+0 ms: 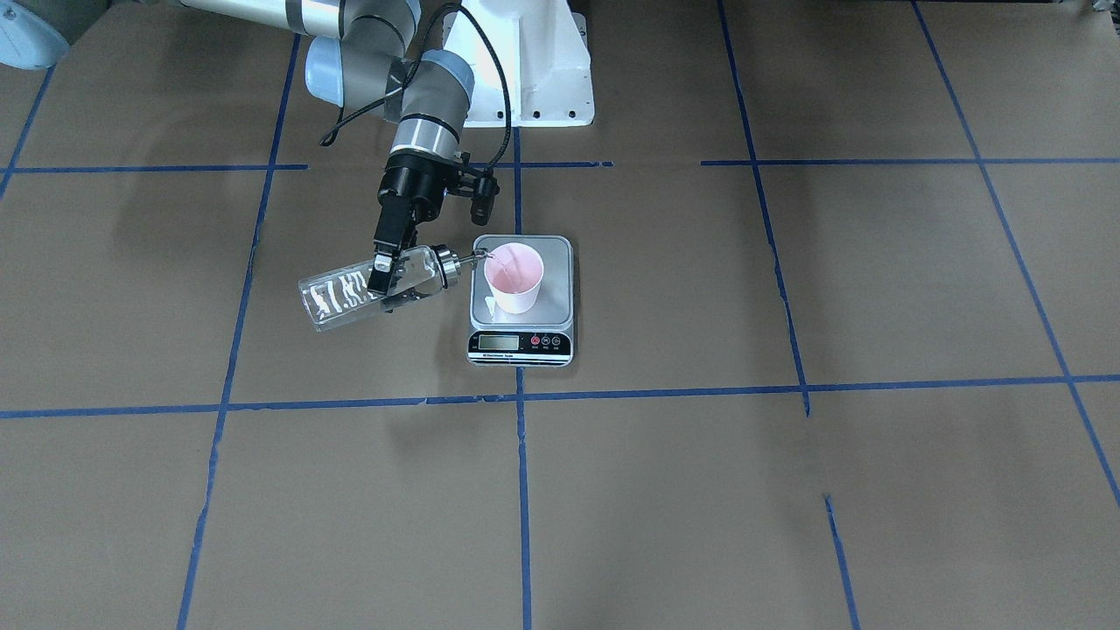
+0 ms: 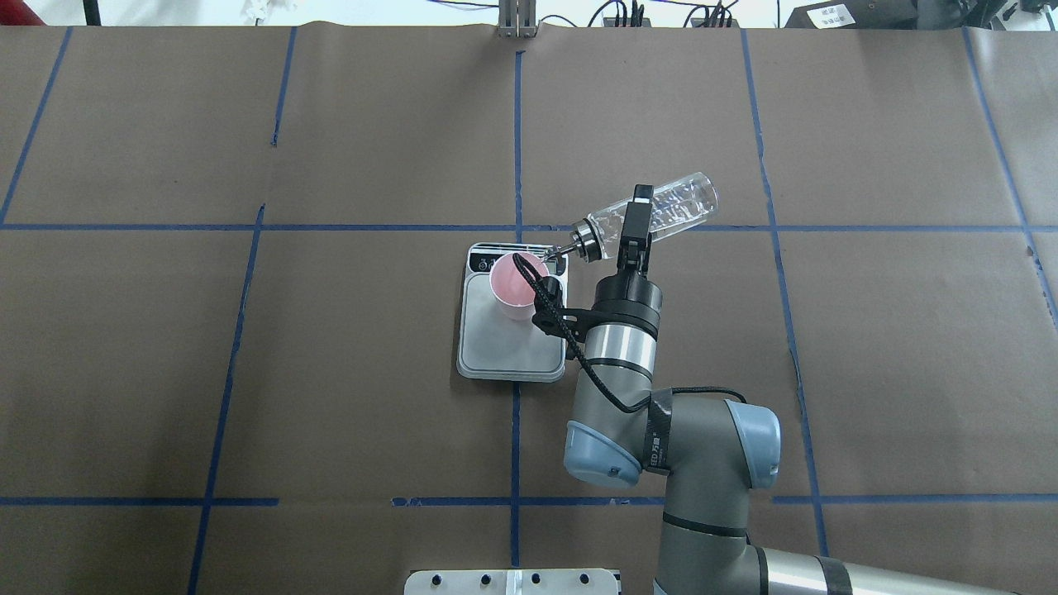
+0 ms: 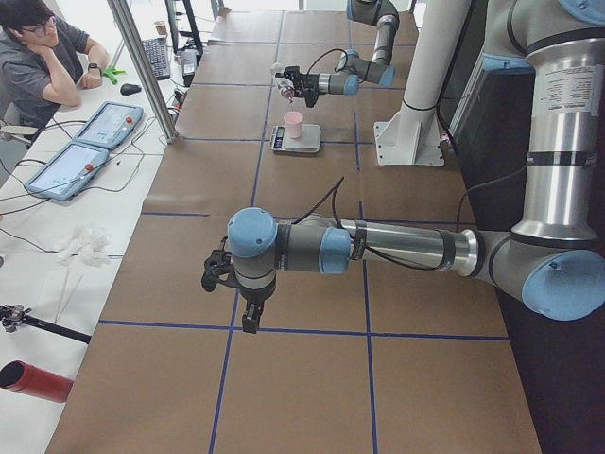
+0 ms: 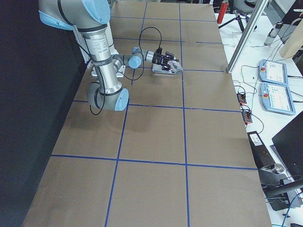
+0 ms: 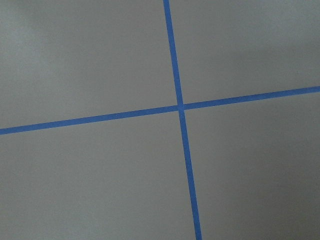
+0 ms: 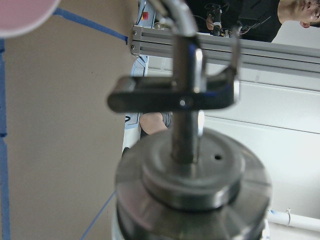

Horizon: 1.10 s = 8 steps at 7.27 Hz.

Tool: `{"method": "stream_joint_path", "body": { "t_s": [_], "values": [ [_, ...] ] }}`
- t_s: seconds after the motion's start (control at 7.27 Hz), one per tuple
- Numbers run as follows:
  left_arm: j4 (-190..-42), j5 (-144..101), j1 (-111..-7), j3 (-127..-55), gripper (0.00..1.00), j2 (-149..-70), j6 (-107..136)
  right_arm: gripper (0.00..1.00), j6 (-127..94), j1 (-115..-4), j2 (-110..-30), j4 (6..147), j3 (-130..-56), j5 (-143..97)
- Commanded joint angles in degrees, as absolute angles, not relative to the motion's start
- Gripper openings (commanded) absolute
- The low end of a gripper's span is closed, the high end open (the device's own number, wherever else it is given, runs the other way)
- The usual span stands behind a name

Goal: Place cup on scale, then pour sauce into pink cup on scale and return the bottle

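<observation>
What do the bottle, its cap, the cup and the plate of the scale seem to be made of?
The bottle looks like clear glass, though clear plastic is possible: the table shows through it. The cap is shiny silver metal, mirror-like in the right wrist view. The cup is probably paper: matte, pale pink. The scale has a plate of brushed steel, it seems: dull grey sheen.

**Robotics lab, test bench**

Table (image 1: 682, 507) papered brown, gridded in blue tape (image 1: 523, 490). Two grey industrial arms, near (image 3: 397, 248) and far (image 2: 616, 364), by a white pedestal (image 1: 551, 61). Side bench: teach pendants (image 3: 109, 123), aluminium post (image 3: 142, 66), seated person (image 3: 43, 57).
</observation>
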State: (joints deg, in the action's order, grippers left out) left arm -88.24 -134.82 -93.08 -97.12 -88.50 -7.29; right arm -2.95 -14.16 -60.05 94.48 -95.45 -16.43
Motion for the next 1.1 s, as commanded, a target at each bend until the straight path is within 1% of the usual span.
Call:
{"method": "stream_joint_path", "body": {
  "t_s": [0.0,0.96],
  "values": [
    [-88.24,-134.82,-93.08,-97.12,1.0,-88.51,-7.29,0.0,-2.9,-14.15,-60.12,94.48,-95.45,-16.35],
    [-88.24,-134.82,-93.08,-97.12,1.0,-88.51,-7.29,0.0,-2.81,-14.06,-60.12,94.48,-95.36,-15.47]
  ]
}}
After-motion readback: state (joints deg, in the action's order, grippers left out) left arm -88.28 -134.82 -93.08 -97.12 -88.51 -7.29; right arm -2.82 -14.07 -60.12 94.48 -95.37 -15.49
